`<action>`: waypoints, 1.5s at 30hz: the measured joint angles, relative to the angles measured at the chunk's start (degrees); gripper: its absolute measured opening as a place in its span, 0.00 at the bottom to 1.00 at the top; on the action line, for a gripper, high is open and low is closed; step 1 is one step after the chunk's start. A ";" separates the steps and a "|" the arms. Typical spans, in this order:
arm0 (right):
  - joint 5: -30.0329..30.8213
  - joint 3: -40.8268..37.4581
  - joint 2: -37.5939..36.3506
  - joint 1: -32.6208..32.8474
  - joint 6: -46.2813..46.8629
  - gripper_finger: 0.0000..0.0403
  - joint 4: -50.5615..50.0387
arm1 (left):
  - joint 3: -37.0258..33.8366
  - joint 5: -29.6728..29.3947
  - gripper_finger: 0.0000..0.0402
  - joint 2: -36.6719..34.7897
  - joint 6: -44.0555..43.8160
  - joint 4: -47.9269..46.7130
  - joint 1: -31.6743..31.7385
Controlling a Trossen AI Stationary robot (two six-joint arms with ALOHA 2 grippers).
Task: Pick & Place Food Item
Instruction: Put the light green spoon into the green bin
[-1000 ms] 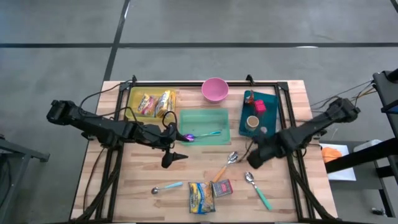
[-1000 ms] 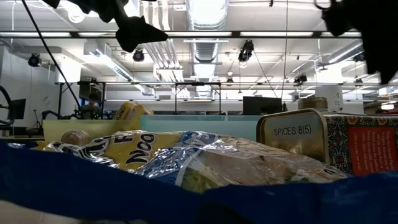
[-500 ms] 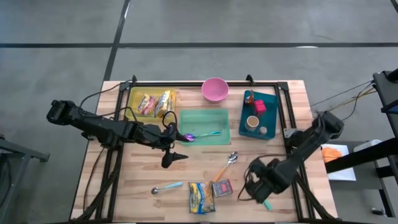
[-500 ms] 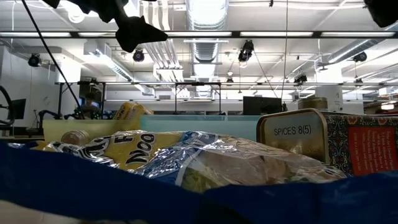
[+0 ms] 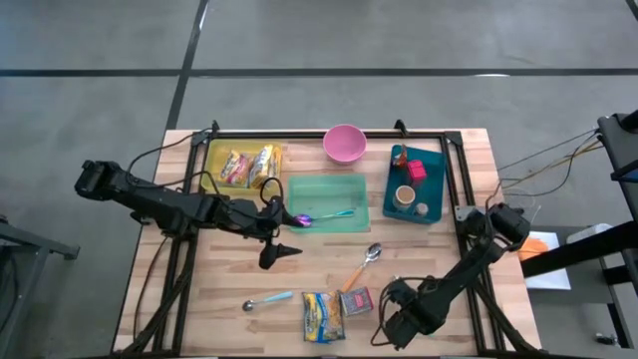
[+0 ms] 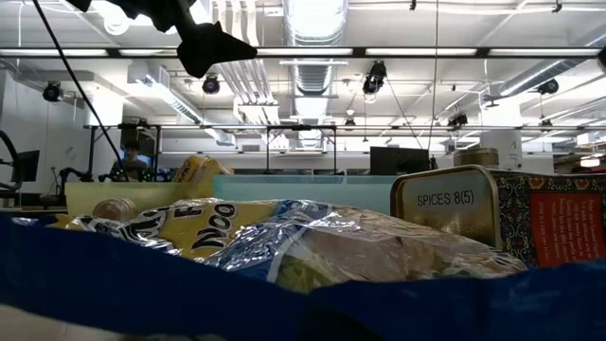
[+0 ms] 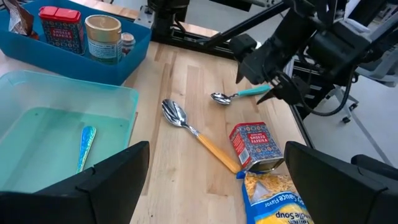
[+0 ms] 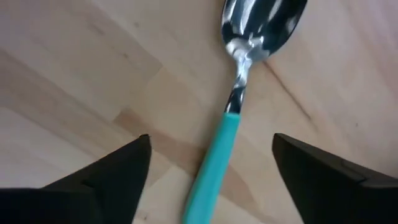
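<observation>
Wooden table edge: right gripper straddles teal-handled spoon, unclamped.

Two dark jointed arms, left arm, right arm, black cables alongside, blunt matte-black wedge fingers

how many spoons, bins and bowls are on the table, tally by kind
spoons: 4 (purple spoon in the green bin, orange-handled spoon, teal-handled spoon front left, second teal-handled spoon front right)
bins: 3 (green bin, yellow bin, blue bin)
bowls: 1 (pink bowl)
total: 8
</observation>
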 joint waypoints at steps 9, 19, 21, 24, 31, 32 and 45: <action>5.46 -2.84 -1.15 0.02 -2.32 0.56 0.65 | 0.00 0.01 0.94 0.00 0.01 0.34 0.00; 3.70 -9.32 -2.13 0.02 -1.49 0.51 8.45 | 0.00 0.01 0.94 0.00 0.06 0.27 0.00; 3.74 -9.91 -2.13 0.02 -0.97 0.50 9.15 | 0.00 0.01 0.94 0.00 0.23 0.25 0.00; 3.51 -10.87 -2.63 0.22 0.62 0.47 10.37 | 0.00 0.01 0.94 0.00 0.21 0.23 0.00; 3.23 -11.56 -2.96 0.37 3.54 0.15 12.33 | 0.00 0.01 0.94 0.00 0.21 0.23 0.00; 3.24 -11.60 -2.96 0.37 4.10 0.09 12.41 | 0.00 0.01 0.94 0.00 0.21 0.23 0.00; 6.31 -5.47 -2.22 0.77 5.34 0.07 2.02 | -0.02 0.01 0.94 0.00 0.01 0.22 0.00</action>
